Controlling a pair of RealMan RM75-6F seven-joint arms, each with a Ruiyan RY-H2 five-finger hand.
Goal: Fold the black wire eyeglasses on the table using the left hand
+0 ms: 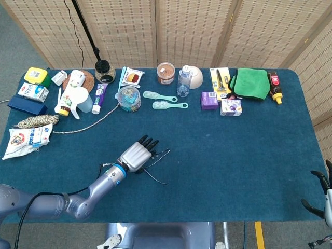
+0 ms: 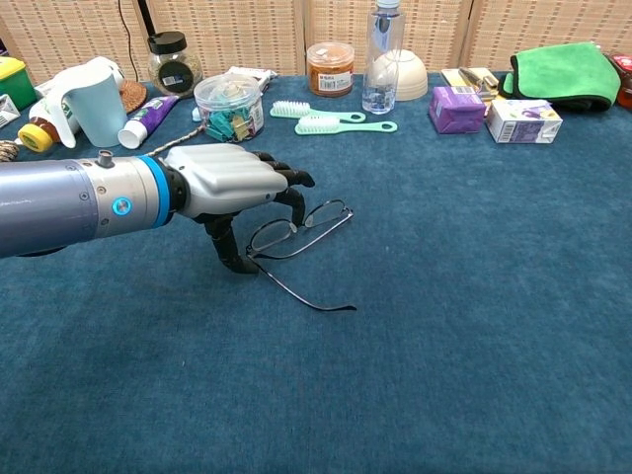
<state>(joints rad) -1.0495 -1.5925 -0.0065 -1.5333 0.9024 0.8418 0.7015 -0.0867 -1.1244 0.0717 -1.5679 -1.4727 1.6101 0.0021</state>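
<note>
The black wire eyeglasses (image 2: 299, 229) lie on the blue tablecloth left of centre, also seen small in the head view (image 1: 157, 155). One temple (image 2: 311, 299) sticks out along the cloth toward the front right. My left hand (image 2: 230, 187) reaches in from the left and holds the glasses at their left end. Its fingertips (image 2: 294, 202) rest on the near lens rim and its thumb (image 2: 227, 259) stands on the cloth by the hinge. The head view shows the same hand (image 1: 134, 156). My right hand (image 1: 317, 206) hangs off the table's right front corner, fingers apart and holding nothing.
Along the far edge stand a clip tub (image 2: 227, 106), two mint brushes (image 2: 331, 118), a water bottle (image 2: 381, 57), purple box (image 2: 456, 108) and green cloth (image 2: 559, 75). A pitcher (image 2: 95, 99) and toothpaste tube (image 2: 148, 120) sit far left, with a rope (image 1: 83, 126).
</note>
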